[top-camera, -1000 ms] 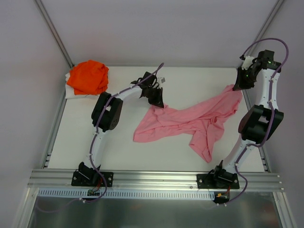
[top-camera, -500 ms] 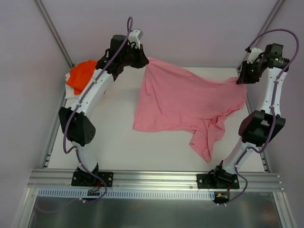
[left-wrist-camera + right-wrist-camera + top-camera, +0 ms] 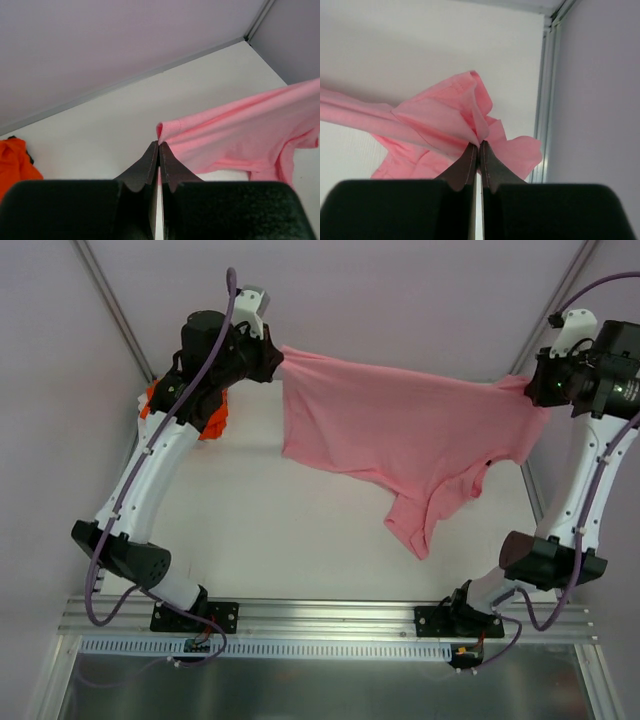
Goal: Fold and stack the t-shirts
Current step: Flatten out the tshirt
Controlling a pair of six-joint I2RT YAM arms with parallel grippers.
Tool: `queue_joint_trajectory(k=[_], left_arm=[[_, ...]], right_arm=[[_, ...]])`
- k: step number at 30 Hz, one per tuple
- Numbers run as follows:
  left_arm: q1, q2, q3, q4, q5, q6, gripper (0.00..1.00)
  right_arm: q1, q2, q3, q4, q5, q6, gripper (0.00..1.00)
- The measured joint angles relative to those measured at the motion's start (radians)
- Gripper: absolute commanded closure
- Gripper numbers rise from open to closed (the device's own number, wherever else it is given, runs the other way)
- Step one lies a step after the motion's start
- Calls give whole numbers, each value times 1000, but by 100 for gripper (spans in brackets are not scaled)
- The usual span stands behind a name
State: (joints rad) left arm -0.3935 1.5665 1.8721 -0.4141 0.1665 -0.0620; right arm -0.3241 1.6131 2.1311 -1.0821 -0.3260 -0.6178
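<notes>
The left gripper [image 3: 159, 145] is pinching a corner of the pink shirt [image 3: 400, 435], jaws pressed together on the cloth. The right gripper [image 3: 479, 145] is pinching a bunched edge at the far side likewise. Between them the shirt is hanging spread across the upper middle of the top view, above the table [image 3: 260, 530]. The orange shirt [image 3: 214, 424] is lying crumpled at upper left. The arms appear to be spreading the pink shirt; next it likely needs laying down flat and even for folding.
</notes>
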Motion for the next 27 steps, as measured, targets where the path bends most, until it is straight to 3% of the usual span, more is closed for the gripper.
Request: queue_joint_trajectory(k=[12,27], left_arm=[[-7,-392,-20,-72,-122,103,100],[-7,-713,-14,-319,-87,43,100]], right_arm=[[-2,-440,-51,47,92,-3,100],[-2,-762,42,-146,235,-8,100]])
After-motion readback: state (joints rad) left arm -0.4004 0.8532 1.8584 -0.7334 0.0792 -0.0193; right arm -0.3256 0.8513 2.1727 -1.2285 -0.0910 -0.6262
